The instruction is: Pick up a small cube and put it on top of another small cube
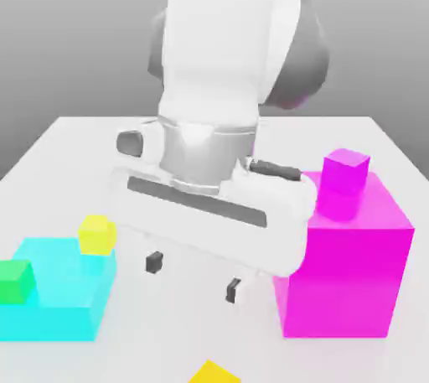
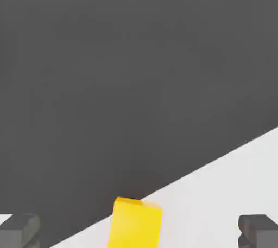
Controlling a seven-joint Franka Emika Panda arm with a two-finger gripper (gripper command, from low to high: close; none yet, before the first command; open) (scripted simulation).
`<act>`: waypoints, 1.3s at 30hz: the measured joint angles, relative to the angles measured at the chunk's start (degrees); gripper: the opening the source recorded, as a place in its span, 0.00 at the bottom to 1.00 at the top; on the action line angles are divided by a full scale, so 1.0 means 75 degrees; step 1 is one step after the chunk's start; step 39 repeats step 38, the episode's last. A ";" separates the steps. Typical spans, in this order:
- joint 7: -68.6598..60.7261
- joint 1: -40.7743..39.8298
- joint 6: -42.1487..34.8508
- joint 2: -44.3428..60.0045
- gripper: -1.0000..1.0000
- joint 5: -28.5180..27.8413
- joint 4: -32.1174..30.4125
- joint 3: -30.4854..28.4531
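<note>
The arm's white body rises over the middle of the white table, and its gripper hangs above the surface with its two dark fingers spread wide and nothing between them. In the hand view the same gripper shows both fingertips far apart, with a small yellow cube and the table's edge in view below and between them. A small yellow cube lies at the table's near edge in the exterior view; in the hand view this yellow cube sits right at the border where the table meets the dark background, between the fingers' lines but apart from both. On the exterior view's left a large cyan block carries a small yellow-green cube and a small green cube on its top. On the exterior view's right a large magenta block carries a small magenta cube. An open strip of table runs between the two large blocks, beneath the gripper.
</note>
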 joint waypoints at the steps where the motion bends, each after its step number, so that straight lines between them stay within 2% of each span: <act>1: 0.0107 0.0012 0.0089 0.0260 0.50 0.0051 -0.0001 -0.0009; 5: 0.0433 0.0012 0.0459 0.1277 0.50 0.0388 -0.0005 0.0028; 9: 0.0665 0.0178 0.1235 0.2377 0.50 0.0245 0.0182 -0.0178; 10: 0.0707 0.0232 0.1412 0.2607 0.00 0.0192 0.0228 -0.0243; 16: 0.0735 0.0247 0.1513 0.2723 0.00 0.0158 0.0252 -0.0264; 21: 0.0521 0.0059 0.0704 0.1696 0.00 0.0455 0.0033 -0.0028; 29: 0.0839 -0.1421 -0.0639 -0.0122 0.00 0.1012 -0.0462 -0.1450; 31: 0.0911 -0.2212 -0.1004 -0.0662 0.00 0.1236 -0.0598 -0.1899; 35: 0.0879 -0.2655 -0.0349 -0.0262 0.00 0.1575 -0.0830 -0.2064; 36: 0.0862 -0.2664 -0.0197 -0.0142 1.00 0.1608 -0.0863 -0.2055; 39: 0.0862 -0.2664 -0.0197 -0.0142 1.00 0.1608 -0.0862 -0.2055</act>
